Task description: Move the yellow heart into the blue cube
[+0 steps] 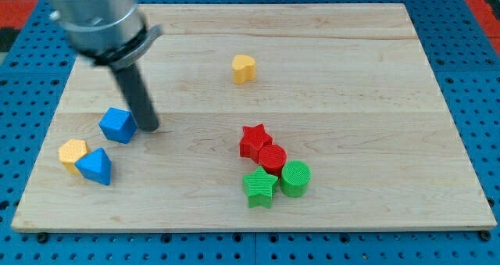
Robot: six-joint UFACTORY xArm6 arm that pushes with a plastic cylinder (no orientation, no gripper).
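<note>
Camera view: no legible writing.

A fat, shiny grey metal tube (92, 19) is blurry at the top. A straight dark rod (134, 93) sticks out, ending in my tip (151, 128).

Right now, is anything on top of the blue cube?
Nothing sits on the blue cube; its top face is bare. My tip stands just to its right, close by. Its underside on the board is hidden.
</note>
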